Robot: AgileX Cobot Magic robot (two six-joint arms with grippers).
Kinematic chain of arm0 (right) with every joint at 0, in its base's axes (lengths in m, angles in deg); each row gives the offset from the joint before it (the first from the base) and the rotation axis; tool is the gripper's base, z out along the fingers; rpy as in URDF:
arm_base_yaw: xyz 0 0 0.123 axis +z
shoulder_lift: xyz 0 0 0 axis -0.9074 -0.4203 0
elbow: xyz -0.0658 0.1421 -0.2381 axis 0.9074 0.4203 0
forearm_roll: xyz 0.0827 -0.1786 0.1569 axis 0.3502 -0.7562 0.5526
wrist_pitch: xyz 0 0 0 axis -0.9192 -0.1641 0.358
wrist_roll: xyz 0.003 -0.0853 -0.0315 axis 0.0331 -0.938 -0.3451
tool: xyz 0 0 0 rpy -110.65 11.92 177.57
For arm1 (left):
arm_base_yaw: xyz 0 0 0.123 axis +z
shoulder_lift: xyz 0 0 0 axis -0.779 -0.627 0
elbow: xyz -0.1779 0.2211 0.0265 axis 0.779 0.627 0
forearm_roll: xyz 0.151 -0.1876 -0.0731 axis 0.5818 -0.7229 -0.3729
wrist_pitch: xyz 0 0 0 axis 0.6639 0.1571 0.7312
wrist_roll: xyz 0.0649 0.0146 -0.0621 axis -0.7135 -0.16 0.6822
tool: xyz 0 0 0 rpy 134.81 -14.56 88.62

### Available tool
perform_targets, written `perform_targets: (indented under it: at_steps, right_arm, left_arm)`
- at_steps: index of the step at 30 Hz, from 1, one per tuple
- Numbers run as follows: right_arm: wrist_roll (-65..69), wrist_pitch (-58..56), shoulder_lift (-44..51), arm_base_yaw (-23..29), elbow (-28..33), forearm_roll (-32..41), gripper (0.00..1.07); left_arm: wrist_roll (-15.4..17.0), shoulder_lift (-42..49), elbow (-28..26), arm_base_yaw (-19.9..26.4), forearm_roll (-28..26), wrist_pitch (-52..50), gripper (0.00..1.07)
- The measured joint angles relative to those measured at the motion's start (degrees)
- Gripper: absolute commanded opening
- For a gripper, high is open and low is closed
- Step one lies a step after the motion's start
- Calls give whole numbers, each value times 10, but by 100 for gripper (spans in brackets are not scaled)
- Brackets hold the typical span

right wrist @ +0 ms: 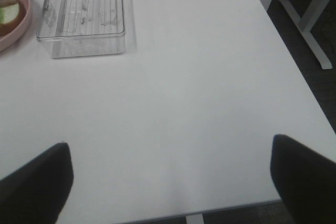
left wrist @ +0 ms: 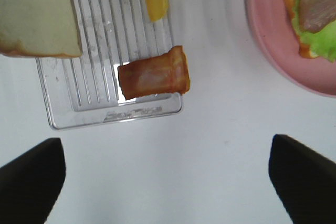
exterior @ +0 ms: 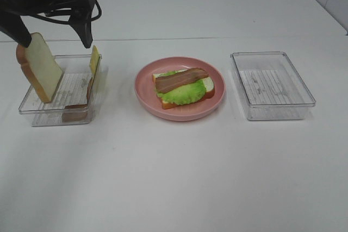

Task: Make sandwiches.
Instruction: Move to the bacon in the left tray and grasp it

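Two clear plastic trays flank a pink plate (exterior: 144, 88) on a white table (exterior: 174, 177).

The only writing is a raised mark (left wrist: 131, 113) moulded into the left tray (exterior: 54, 117) floor, near one end. It is too faint to read.

The half-built sandwich sits on the plate: a bottom bread slice (exterior: 208, 85), ruffled green lettuce (exterior: 179, 95), and a brown bacon strip (exterior: 180, 79) laid across the top. The lettuce hides most of that bread, and both wrist views cut the plate off.

In the left tray a second bread slice (exterior: 42, 69) leans on edge. A thin yellow cheese slice (exterior: 94, 61) stands against the wall nearer the plate, and another bacon strip (left wrist: 154, 73) lies inside the tray near that wall. The right tray (exterior: 274, 112) holds nothing.

The left gripper (left wrist: 167, 140) hangs over the left tray with its claw spread wide and nothing between the fingers. In the high view one finger overlaps the top of the leaning bread; whether they touch cannot be told. Its arm runs out of the corner of that view.

The right gripper (right wrist: 169, 141) is outside the high view. Its own camera shows its claw spread wide over bare table, holding nothing.
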Motion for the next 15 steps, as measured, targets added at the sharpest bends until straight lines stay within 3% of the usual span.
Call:
perform_targets:
  at_steps: [3,15]
  right_arm:
    - [0,0,0,0,0,0,99]
    - [0,0,0,0,0,0,99]
  left_arm:
    - [14,-23,0,0,4,8,98]
    - [19,-72,-5,0,4,-3,98]
